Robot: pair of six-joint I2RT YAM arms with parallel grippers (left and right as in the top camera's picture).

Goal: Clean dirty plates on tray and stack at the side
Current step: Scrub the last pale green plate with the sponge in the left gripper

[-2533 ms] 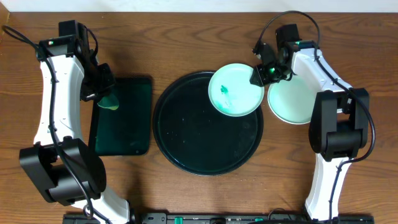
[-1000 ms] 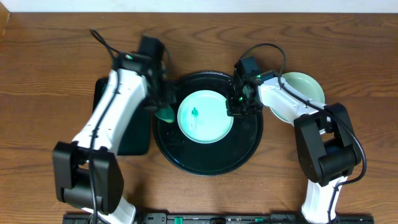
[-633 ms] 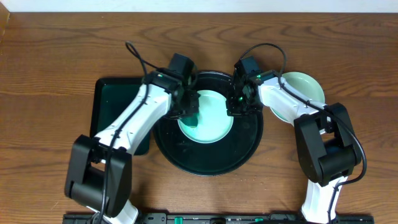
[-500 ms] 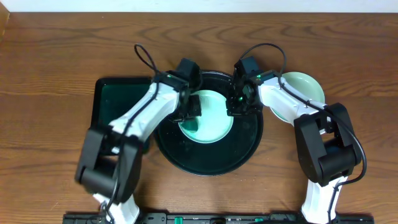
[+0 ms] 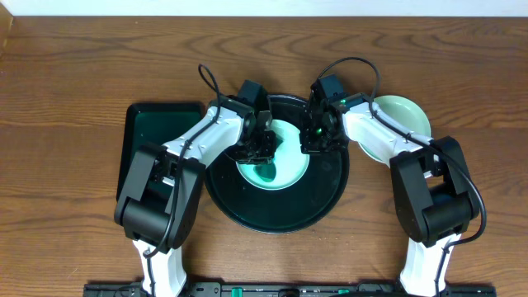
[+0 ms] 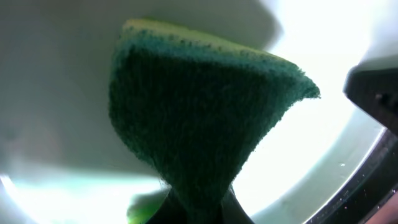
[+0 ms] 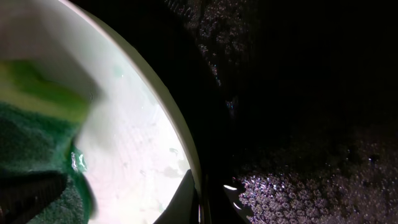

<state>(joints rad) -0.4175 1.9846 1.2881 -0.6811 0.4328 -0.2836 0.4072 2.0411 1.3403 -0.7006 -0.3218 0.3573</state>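
Fingers of left gripper (image 5: 261, 150) are closed on sponge (image 6: 199, 118), pressed on plate (image 5: 290, 169) | right gripper (image 5: 316, 142) is clamped on plate rim | tray (image 5: 272, 213) beneath.

Even, sharp overhead light; blown-out glare on the plate (image 6: 311, 143) (left wrist), blurred sponge (image 6: 199, 124) close-up.
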